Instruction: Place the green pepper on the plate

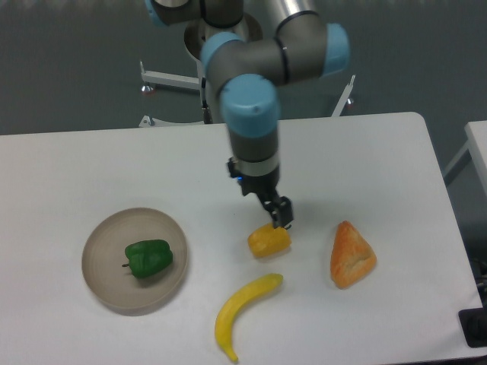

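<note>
The green pepper [149,258] lies on the beige-grey plate [105,283] at the left front of the table, its stem pointing left. My gripper [280,218] hangs over the middle of the table, well to the right of the plate, high above the top right of the yellow pepper [268,242]. Its dark fingers look close together with nothing between them. The pepper on the plate is free of the gripper.
A yellow banana [242,312] lies near the front edge below the yellow pepper. An orange-brown triangular pastry [351,255] lies to the right. The arm's base and a white metal frame [171,80] stand behind the table.
</note>
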### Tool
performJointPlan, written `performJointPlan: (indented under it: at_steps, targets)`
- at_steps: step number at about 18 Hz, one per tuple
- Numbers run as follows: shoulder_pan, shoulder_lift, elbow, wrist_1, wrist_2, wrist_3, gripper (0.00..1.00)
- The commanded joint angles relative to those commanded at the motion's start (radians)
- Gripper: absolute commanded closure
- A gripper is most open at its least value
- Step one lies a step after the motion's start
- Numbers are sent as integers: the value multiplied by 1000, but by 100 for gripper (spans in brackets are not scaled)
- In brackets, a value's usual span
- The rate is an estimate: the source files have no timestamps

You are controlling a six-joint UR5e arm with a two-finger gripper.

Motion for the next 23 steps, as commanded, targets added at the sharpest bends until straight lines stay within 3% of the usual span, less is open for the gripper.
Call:
performJointPlan:
  at_steps: [7,23]
  targets:
    - [81,-8,-11,-19,9,153,0]
    - [85,-12,-14,-15,12,157,0]
